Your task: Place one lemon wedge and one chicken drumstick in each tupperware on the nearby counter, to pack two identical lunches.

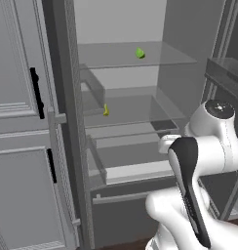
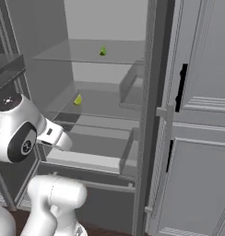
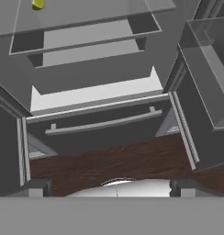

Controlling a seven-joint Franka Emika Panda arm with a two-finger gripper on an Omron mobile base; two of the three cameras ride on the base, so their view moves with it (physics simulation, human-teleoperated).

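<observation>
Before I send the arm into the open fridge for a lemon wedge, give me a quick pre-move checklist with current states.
1. Fridge open, shelves reachable: ok.
2. Yellow lemon wedge located on the middle glass shelf, near its left side: ok.
3. Green item on the upper shelf identified: cannot tell.
4. Gripper open and empty: ok.
5. Chicken drumstick located: cannot tell.
6. Gripper lined up with the wedge: not ok; the hand view looks down at the bottom drawer handle, wedge at the top edge.
</observation>
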